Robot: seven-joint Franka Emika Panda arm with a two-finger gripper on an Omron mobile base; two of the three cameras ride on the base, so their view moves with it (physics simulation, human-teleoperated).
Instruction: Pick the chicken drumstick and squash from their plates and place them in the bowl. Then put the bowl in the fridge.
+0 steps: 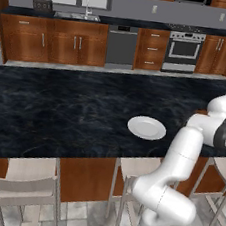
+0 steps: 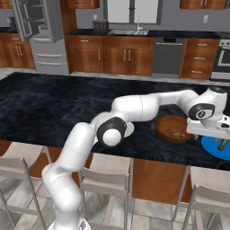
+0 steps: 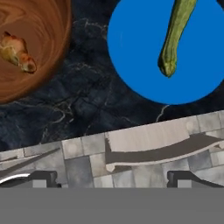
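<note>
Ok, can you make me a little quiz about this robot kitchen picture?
1. True or false: the small brown-orange chicken drumstick already lies in the round reddish-brown wooden bowl.
2. What lies on the bright blue round plate? A) a red apple B) the dark green elongated squash C) a spoon
3. Fill in: the plain white round plate sits on the dark marbled ____.

Key: 1 true; 2 B; 3 counter.
</note>
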